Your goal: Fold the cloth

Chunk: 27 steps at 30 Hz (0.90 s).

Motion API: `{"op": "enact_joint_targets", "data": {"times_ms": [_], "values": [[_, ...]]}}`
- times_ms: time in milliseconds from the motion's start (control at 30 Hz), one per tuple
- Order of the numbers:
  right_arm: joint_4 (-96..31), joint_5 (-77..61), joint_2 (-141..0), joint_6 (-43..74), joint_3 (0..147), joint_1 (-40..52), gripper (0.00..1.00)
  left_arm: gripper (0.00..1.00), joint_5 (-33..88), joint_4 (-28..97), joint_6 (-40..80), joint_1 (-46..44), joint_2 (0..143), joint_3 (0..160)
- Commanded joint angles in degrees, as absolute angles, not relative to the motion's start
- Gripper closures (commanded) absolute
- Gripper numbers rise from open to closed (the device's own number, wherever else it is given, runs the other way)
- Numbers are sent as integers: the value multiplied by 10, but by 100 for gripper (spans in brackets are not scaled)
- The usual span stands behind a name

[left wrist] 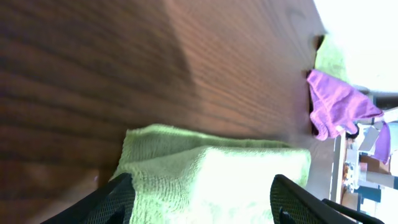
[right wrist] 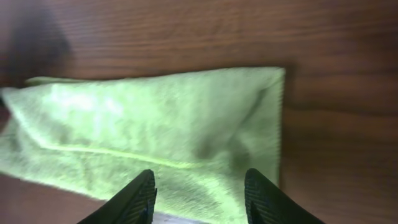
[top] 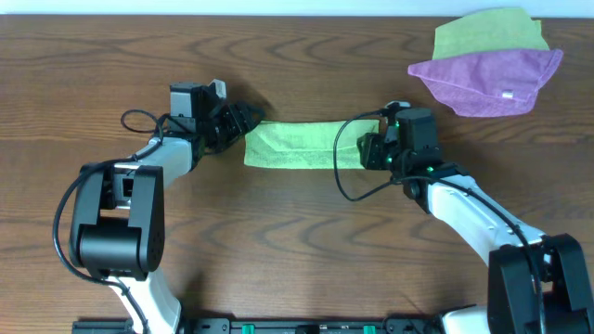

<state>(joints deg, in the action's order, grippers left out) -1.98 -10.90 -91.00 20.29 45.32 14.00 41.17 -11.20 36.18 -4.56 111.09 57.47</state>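
The lime-green cloth (top: 302, 146) lies in the middle of the table, folded into a long strip. My left gripper (top: 243, 119) is at its left end, fingers open with the cloth (left wrist: 211, 177) between them. My right gripper (top: 369, 148) is at its right end, fingers open over the cloth (right wrist: 155, 124). No tag shows on the cloth.
A purple cloth with a white tag (top: 487, 79) lies at the far right corner on top of a second green cloth (top: 487, 32). The purple cloth also shows in the left wrist view (left wrist: 336, 106). The table is dark wood (top: 297, 241).
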Motion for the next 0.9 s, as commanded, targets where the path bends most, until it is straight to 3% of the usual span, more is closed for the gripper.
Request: {"op": "enact_joint_targets", "data": {"times_ms": [0, 467, 867], "values": [[-22, -171, -901, 238, 461, 152, 52, 28, 413, -104, 353, -44, 1097, 586], [82, -170, -949, 359, 461, 280, 50, 28, 352, -103, 353, -70, 1097, 586], [262, -202, -1076, 511, 461, 297, 51, 28, 345, -103, 353, -71, 1097, 586]]}}
